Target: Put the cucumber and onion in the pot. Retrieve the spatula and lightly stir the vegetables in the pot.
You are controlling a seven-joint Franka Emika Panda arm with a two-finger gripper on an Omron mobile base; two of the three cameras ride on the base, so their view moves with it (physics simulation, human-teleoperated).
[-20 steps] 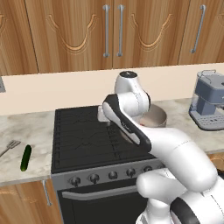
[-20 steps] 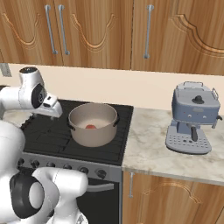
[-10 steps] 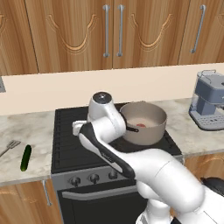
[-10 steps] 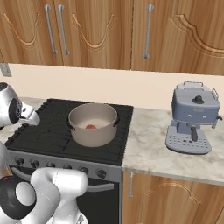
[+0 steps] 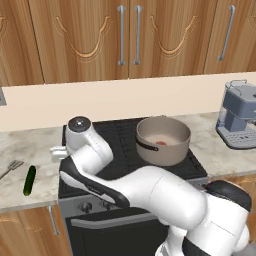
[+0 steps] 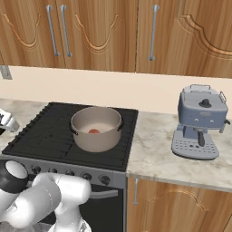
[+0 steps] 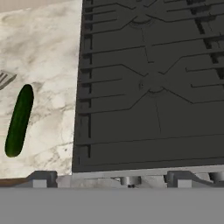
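Lying on the marble counter point(image 5: 30, 145) left of the stove point(image 7: 148, 83), the cucumber point(image 5: 29, 180) is slim, dark green and round-ended, just beside the spatula point(image 5: 12, 166). Onion point(image 5: 160, 143) sits in the pot point(image 5: 163, 140). Can't tell if the gripper point(image 5: 56, 152) is gaping or pinched.

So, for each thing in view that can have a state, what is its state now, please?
Small reddish-orange round onion: inside the pot.
Wide beige-grey metal pot: upright on the stove, no lid.
Slim dark green cucumber: lying on the counter, not yet in the pot.
Silvery slotted spatula: lying on the counter.
Wooden cabinet doors: closed.
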